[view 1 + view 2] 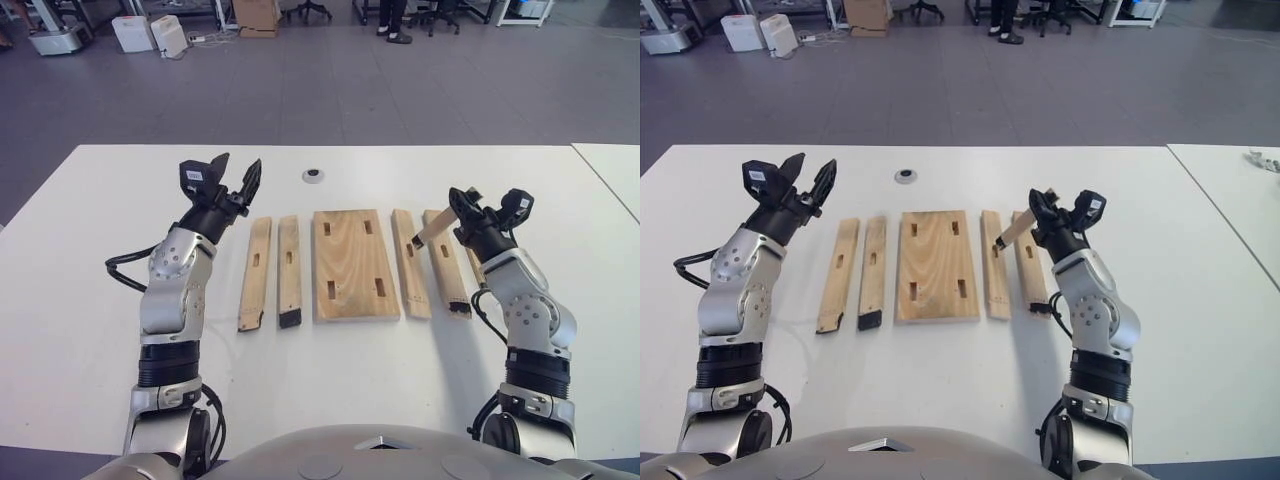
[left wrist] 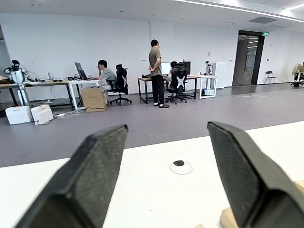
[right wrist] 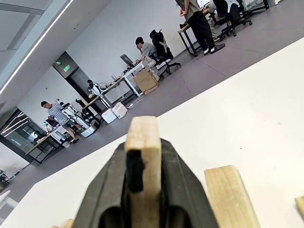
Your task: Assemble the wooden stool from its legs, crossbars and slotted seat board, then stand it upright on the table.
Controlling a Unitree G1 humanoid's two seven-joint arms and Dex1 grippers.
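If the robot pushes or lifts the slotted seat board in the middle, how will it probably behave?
The seat board looks like a solid wooden slab, so it is probably stiff. It lies flat on the smooth table, so a push would likely slide it, not roll or tip it. Lying flush, its edges may be hard to grip.
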